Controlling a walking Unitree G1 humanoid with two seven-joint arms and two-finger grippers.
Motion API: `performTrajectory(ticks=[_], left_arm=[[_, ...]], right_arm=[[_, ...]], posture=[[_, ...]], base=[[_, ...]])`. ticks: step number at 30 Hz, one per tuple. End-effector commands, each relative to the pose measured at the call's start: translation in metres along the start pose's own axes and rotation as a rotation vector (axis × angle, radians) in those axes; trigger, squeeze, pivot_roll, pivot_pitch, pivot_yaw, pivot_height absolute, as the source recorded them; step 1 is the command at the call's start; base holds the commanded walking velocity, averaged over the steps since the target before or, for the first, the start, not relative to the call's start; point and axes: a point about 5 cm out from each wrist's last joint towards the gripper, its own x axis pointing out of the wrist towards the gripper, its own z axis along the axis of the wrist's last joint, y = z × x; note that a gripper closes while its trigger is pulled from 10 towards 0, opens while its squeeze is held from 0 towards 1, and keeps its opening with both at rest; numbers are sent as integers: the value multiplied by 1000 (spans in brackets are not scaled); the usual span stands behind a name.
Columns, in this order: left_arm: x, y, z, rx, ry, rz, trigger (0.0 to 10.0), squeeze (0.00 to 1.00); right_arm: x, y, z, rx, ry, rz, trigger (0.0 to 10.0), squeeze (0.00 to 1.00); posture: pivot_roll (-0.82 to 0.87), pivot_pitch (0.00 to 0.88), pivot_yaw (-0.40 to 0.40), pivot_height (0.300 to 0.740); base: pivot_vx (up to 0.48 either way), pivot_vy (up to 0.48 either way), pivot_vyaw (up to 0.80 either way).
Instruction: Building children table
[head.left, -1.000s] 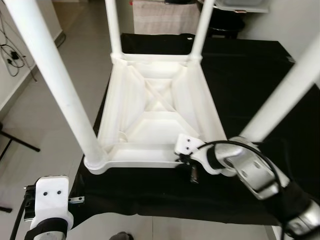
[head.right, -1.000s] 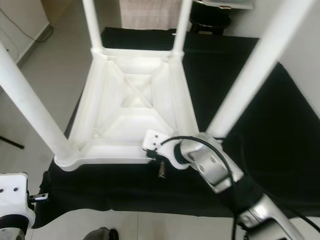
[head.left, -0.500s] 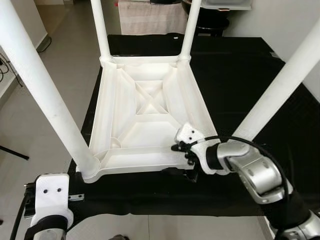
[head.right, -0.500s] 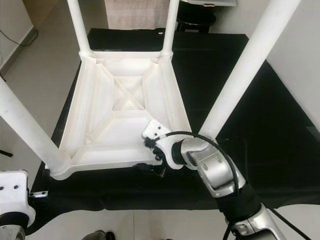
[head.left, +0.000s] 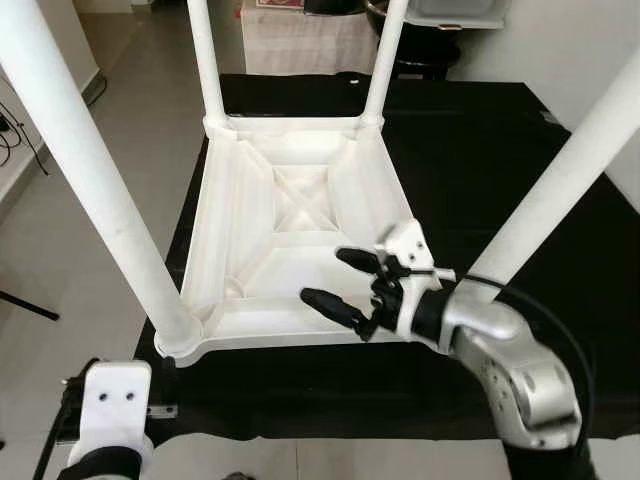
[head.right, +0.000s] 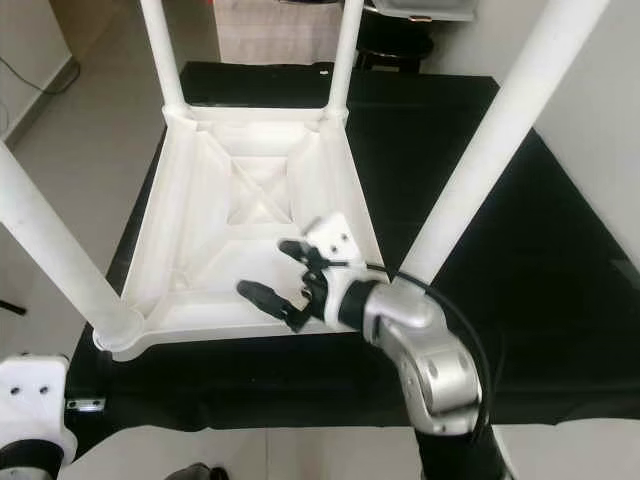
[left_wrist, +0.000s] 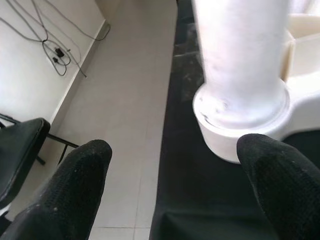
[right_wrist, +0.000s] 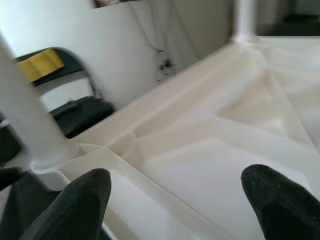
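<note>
The white children's table (head.left: 300, 200) lies upside down on a black cloth, its four legs standing up. My right gripper (head.left: 328, 276) hovers open over the near-right part of the underside (right_wrist: 225, 150), its fingers (head.right: 262, 297) pointing left with nothing between them. The near-right leg (head.left: 560, 190) rises just behind that arm. My left gripper (left_wrist: 175, 185) is low at the near-left corner, open, with the socket of the near-left leg (left_wrist: 240, 110) just ahead of its fingertips. That leg (head.left: 90, 170) slants up to the left.
The black cloth (head.left: 480, 140) covers the work surface to the right and behind. Tiled floor (head.left: 150, 90) lies to the left, with a black folding chair (left_wrist: 20, 145) and cables (left_wrist: 55, 50). A cloth-covered piece of furniture (head.left: 300, 35) stands at the back.
My right gripper has come up from the table's near rim, turned leftward and opened over the underside. The camera shifted slightly; the table and left arm stay put.
</note>
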Motion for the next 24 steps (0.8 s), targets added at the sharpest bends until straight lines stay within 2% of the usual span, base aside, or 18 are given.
performTrajectory(ticks=[1,5,9,12,14,15,18,24], left_arm=[[-3,0,4,21,-24,-14,10000,0],[-5,-5,5,41,-36,-53,10000,0],[-3,-6,7,58,-57,-62,10000,0],[-1,-8,8,72,-79,-74,10000,0],[0,-10,10,83,-95,-94,10000,0],[0,-10,10,83,-95,-94,10000,0],[0,-11,11,87,-100,-99,10000,0],[0,-12,13,55,-112,-129,10000,0]], right_arm=[[-5,-3,1,5,-26,-45,10000,0],[-10,3,-14,65,-45,-99,10000,0],[-10,7,-16,56,-47,-92,10000,0],[-9,7,-17,90,-88,-100,10000,0],[-10,15,-16,42,-85,-24,10000,0],[-10,15,-16,42,-85,-24,10000,0],[-12,19,-16,21,-83,10,10000,0],[-15,18,-14,30,-100,7,10000,0]], posture=[[80,118,-53,740],[77,112,-40,740],[75,108,-35,740],[72,104,-29,740],[72,101,-26,740],[72,101,-26,740],[71,99,-20,740],[67,96,-17,740]], base=[[0,0,0],[0,360,0],[0,480,0],[0,95,0],[0,0,0],[0,0,0],[0,0,-800],[0,0,-800]])
